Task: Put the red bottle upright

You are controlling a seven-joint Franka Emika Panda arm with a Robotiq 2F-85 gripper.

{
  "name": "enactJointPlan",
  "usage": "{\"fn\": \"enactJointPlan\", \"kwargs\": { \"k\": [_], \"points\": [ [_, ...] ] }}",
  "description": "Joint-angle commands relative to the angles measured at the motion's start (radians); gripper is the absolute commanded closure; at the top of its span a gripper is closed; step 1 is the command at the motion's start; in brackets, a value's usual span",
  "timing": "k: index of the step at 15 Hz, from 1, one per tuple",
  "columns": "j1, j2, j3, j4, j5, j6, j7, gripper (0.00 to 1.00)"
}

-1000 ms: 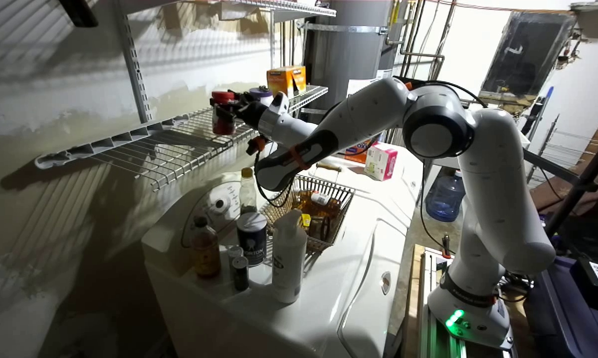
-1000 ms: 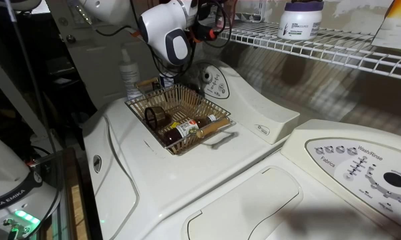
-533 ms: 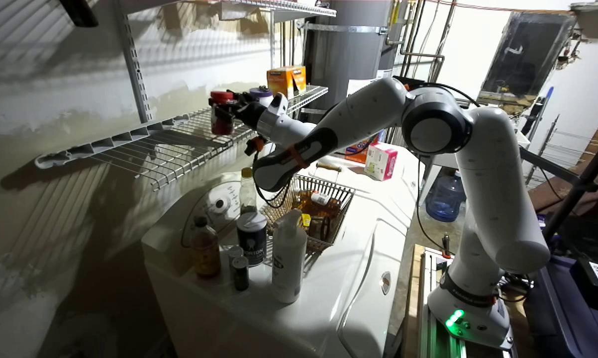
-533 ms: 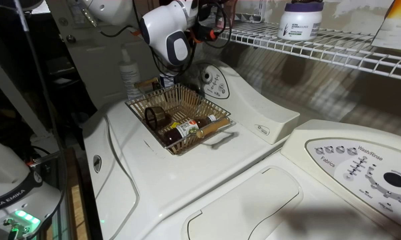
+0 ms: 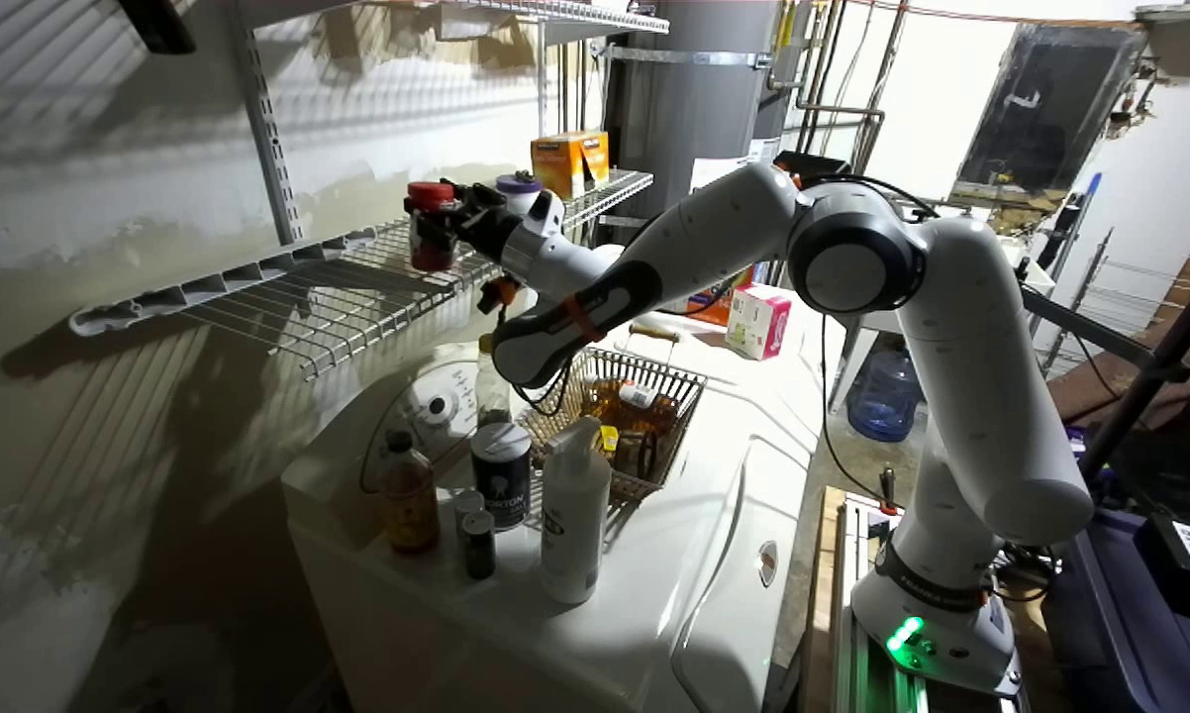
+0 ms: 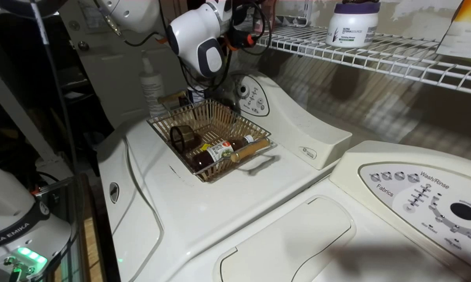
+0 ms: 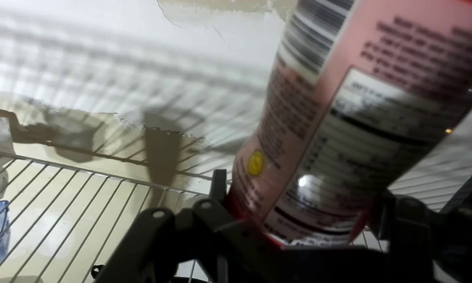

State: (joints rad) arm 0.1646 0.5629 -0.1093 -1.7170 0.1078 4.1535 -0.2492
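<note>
The red bottle (image 5: 431,255) has a red lid and stands roughly upright at the wire shelf in an exterior view. My gripper (image 5: 429,220) is around its side, with black fingers across its body. In the wrist view the red bottle (image 7: 330,129), with its pale pink label, barcode and white panel, looks tilted and fills the right half. My gripper (image 7: 302,192) has a finger on each side of its upper part. I cannot tell whether its base touches the shelf. In an exterior view the bottle (image 6: 258,26) is mostly hidden behind the arm and cables.
The wire shelf (image 5: 288,309) also carries a white jar with purple lid (image 6: 353,28) and an orange box (image 5: 557,163). Below, on the white machine, are a basket (image 6: 180,158) with bottles, a white bottle (image 5: 573,530) and a dark blue container (image 5: 502,485).
My gripper and the red bottle have shifted together slightly to the left along the shelf in an exterior view. The arm has moved with them. The other objects stay put.
</note>
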Motion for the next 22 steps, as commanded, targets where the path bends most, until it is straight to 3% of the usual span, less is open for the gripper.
{"fn": "enactJointPlan", "kwargs": {
  "k": [1, 5, 22],
  "points": [
    [-0.009, 0.046, 0.025, 0.064, 0.010, 0.008, -0.036, 0.03],
    [-0.005, 0.055, 0.028, 0.082, 0.024, -0.003, -0.051, 0.00],
    [0.079, -0.106, -0.008, 0.044, 0.315, -0.325, -0.264, 0.00]
  ]
}}
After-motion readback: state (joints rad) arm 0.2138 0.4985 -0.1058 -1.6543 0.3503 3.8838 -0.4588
